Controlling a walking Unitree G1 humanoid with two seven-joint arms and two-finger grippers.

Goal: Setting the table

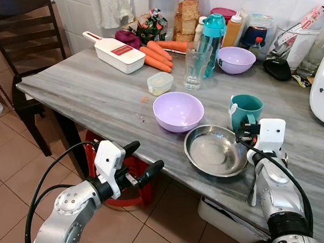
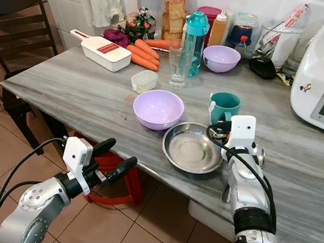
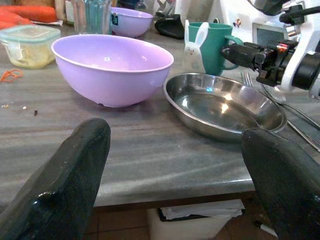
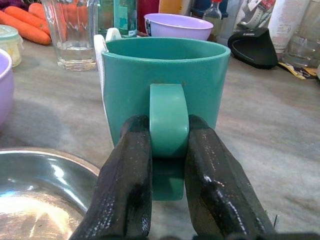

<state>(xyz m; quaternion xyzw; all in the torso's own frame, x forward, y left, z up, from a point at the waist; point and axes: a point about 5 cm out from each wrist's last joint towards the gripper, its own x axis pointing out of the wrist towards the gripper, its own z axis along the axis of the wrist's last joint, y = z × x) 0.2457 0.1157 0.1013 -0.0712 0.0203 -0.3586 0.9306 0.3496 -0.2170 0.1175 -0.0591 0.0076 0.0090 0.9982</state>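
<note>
Grey marble tabletop, bare near front edge. Right gripper clamped on teal mug handle beside steel plate. Left gripper spread wide, empty, off the edge.

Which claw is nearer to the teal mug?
The right. The right claw is at the teal mug, its fingers pressed on both sides of the handle. The left claw is open, off the table's front edge, to the left of the steel dish.
</note>
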